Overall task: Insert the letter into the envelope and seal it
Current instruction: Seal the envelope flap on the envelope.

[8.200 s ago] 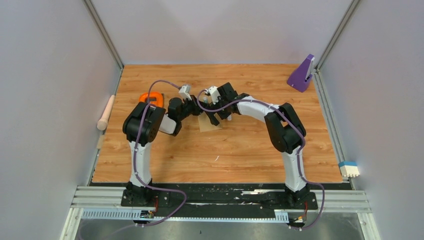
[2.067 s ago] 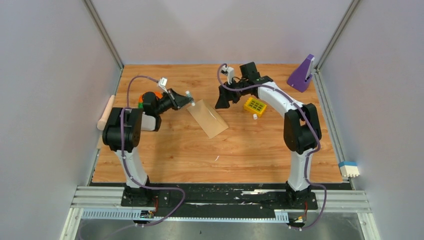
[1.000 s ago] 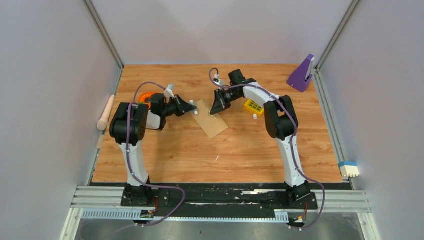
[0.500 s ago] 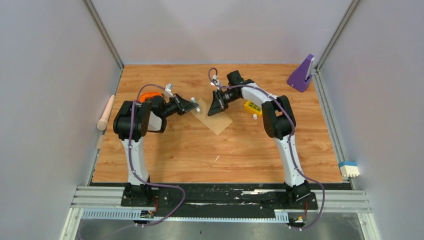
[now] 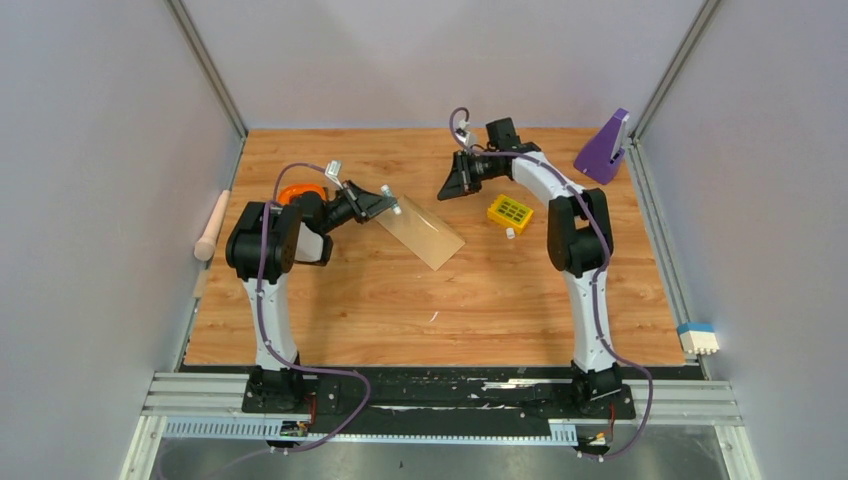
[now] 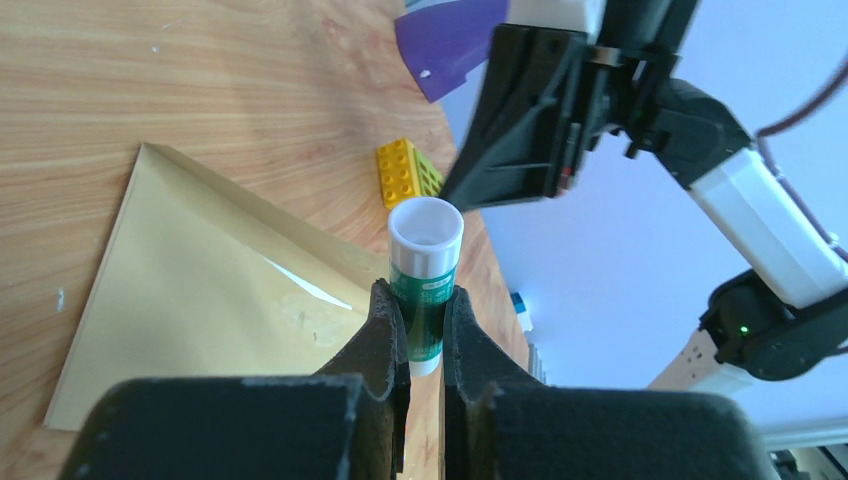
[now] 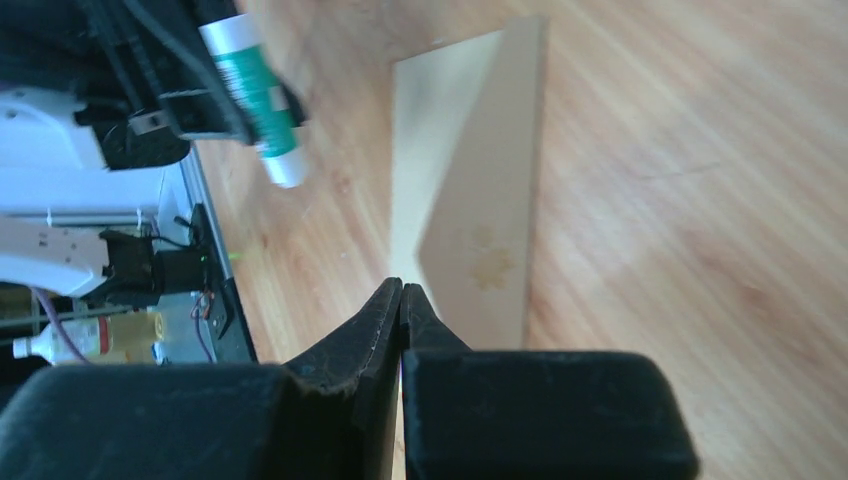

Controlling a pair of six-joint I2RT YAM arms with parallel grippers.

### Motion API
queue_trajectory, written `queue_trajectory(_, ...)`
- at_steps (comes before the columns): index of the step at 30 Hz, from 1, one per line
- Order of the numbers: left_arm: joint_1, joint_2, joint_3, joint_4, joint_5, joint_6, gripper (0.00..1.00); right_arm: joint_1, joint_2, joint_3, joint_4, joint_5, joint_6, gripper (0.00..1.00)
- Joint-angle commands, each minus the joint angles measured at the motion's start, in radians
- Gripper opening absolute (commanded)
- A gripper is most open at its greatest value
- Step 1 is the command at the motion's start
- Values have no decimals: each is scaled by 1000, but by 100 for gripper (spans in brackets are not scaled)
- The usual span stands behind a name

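Left gripper (image 6: 422, 300) clamped a glue stick (image 6: 426, 235); right gripper (image 7: 402, 292) was closed, empty. Envelope (image 5: 420, 232) lay flat between them, flap folded over. Judged light, thin, limp; best pinched at an edge.

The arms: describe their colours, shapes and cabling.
The left arm and right arm match: white link shells, bulky black joint housings, black base plates. A purple cable runs along each from base to wrist. The jaws are matte black and wedge-shaped. A green light glows on one right-arm joint.
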Motion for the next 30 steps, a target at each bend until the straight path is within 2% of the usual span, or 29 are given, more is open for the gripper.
queue_trajectory(1,3,5,-4,94,17,-32,0,-15,89,48,30,35,52,3)
queue_trajectory(4,3,3,-4,97,17,-32,0,-15,134,68,30,-28,66,0)
queue_trajectory(13,3,12,-6,108,16,-34,0,3,146,68,58,-162,110,0)
queue_trajectory(21,3,12,-9,110,17,-33,0,24,144,44,87,-196,137,0)
queue_trajectory(30,3,11,-7,117,19,-42,0,47,175,-2,84,-158,120,0)
